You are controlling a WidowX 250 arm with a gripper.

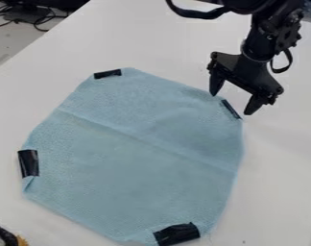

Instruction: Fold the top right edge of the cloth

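The cloth (132, 178) lies on the white tabletop (280, 178), mostly flat; the claw (231, 104) is at its top right edge, spread wide, one tip near the top side of the black strip (230, 109) there and the other just beyond its lower end, off the cloth. The strip's long axis slants down to the right, roughly along the claw's spread rather than across it; closing like this would probably squeeze the strip end to end, so a slight turn may give a better pinch; whether the tips touch anything I cannot tell.

The cloth is pale blue, thin and finely textured, with blunted corners and a long, soft crease (129, 132); the strips look smooth and tape-like, perhaps stiffer than the fabric; the fold itself seems not yet begun, and the soft edge might bunch or slip.
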